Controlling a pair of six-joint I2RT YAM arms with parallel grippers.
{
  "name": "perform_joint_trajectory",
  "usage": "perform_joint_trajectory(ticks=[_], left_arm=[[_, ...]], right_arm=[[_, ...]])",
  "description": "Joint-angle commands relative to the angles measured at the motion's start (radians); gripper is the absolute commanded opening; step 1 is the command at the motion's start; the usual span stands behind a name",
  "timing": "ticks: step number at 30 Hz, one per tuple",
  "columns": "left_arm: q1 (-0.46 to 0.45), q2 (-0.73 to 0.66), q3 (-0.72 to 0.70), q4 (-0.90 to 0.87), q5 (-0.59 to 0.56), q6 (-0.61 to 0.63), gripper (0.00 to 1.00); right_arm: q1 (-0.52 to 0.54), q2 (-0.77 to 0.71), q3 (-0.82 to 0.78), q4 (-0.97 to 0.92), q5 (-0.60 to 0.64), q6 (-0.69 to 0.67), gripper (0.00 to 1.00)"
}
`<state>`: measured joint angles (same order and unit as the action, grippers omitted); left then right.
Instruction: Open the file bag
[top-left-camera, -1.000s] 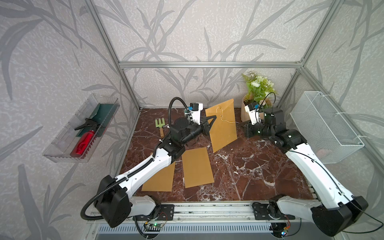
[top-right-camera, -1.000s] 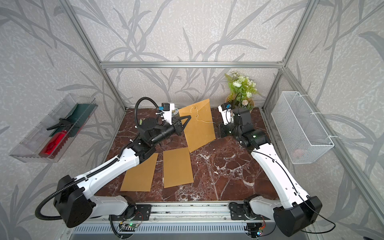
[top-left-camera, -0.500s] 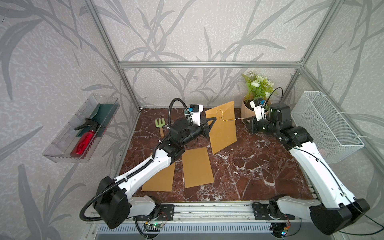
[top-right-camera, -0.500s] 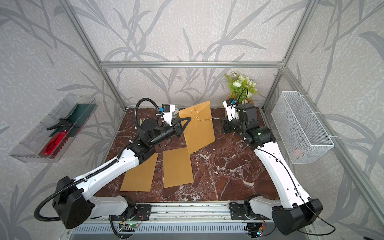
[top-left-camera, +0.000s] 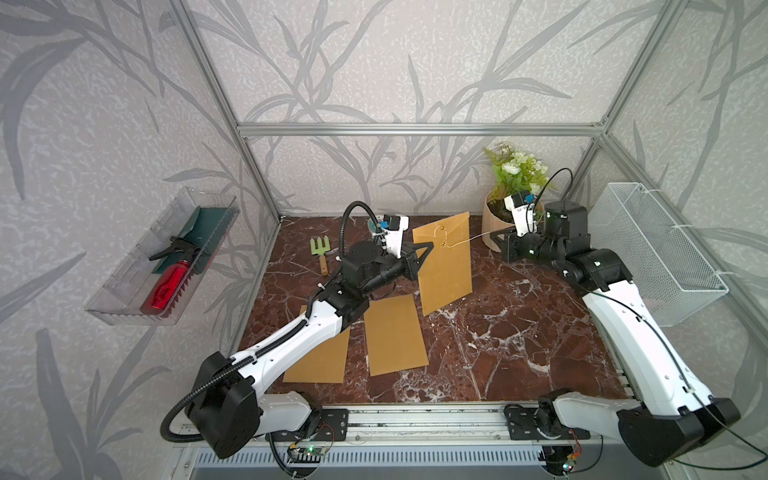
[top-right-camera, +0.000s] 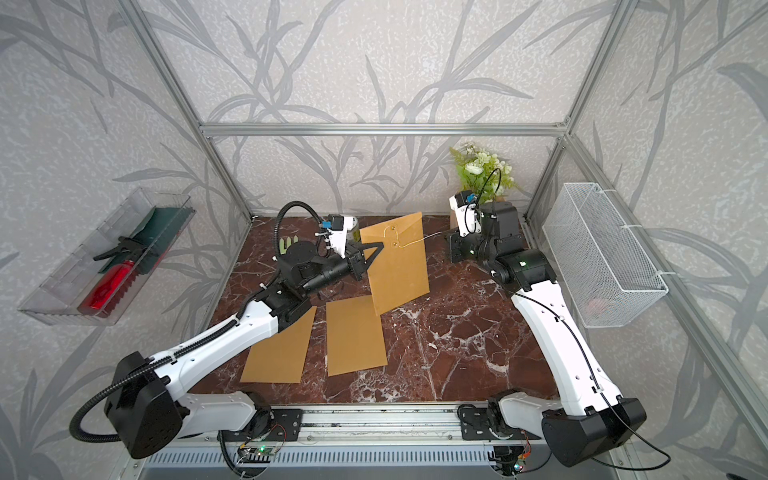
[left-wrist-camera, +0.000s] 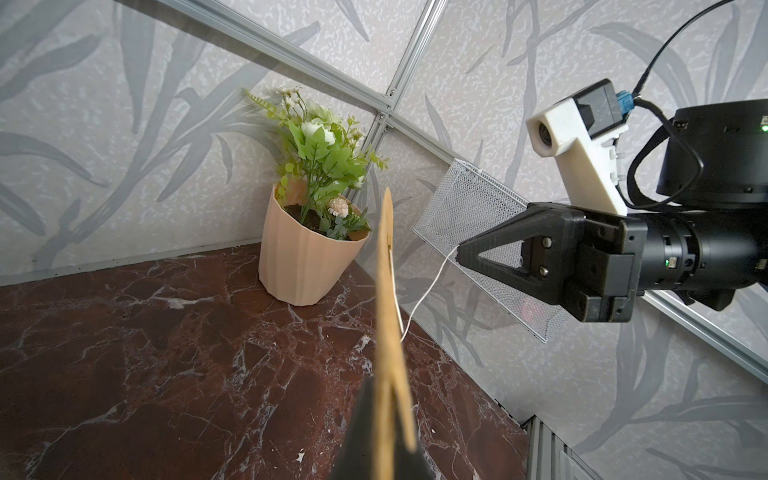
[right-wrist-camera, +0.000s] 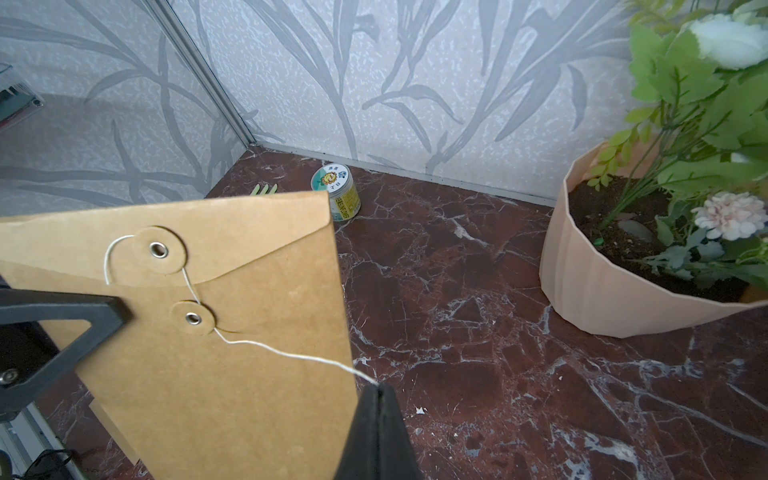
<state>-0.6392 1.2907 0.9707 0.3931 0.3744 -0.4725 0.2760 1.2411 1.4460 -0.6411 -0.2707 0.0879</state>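
Bag (top-left-camera: 444, 262) is standing upright in the upper centre of both top views, held between your two arms. Left gripper (top-left-camera: 428, 247) is clamping fully down on the bag's left edge, just below the flap (right-wrist-camera: 232, 232). In the left wrist view the paper is running edge-on out of the closed jaws. Right gripper (top-left-camera: 494, 237) is pinching tight on the free end of the string (right-wrist-camera: 291, 353).

Change over the last second: you have been drawing the right gripper away from the bag, toward the pot (top-left-camera: 496, 226) at upper right. The string, which was sitting close to the bag, is now stretching almost straight from the lower button (right-wrist-camera: 193, 318) to the gripper tip. The bag is sinking a little with the left gripper.

Judgement: unwinding is under way, not finished. In the right wrist view the string is still curving round the upper button (right-wrist-camera: 159, 249) and passing behind the lower one, and the flap is still lying shut.

Hard to make out:
- Whether that last curve is hanging loose or still catching under the upper button.
- Whether the bag's bottom corner is touching the table (top-left-camera: 519, 332) or hanging just clear of it.
- The bag's back face is not showing in any view.
- The left arm is covering part of the flat sheet (top-left-camera: 320, 357) at lower left.
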Motion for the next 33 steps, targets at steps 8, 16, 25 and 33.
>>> perform_joint_trajectory(ticks=[8,16,25,33], left_arm=[[0.003,-0.016,-0.037,0.05,0.053,-0.028,0.0],[0.001,0.012,-0.041,0.059,0.065,-0.037,0.0],[-0.009,0.045,-0.046,0.084,0.079,-0.053,0.0],[-0.028,0.074,-0.037,0.094,0.08,-0.058,0.0]], right_arm=[[-0.012,0.004,0.069,-0.026,-0.015,-0.011,0.0],[-0.011,0.019,0.108,-0.026,-0.063,0.001,0.0],[0.008,0.051,0.142,-0.009,-0.11,0.021,0.0],[0.104,0.118,0.216,-0.016,-0.077,0.014,0.0]])
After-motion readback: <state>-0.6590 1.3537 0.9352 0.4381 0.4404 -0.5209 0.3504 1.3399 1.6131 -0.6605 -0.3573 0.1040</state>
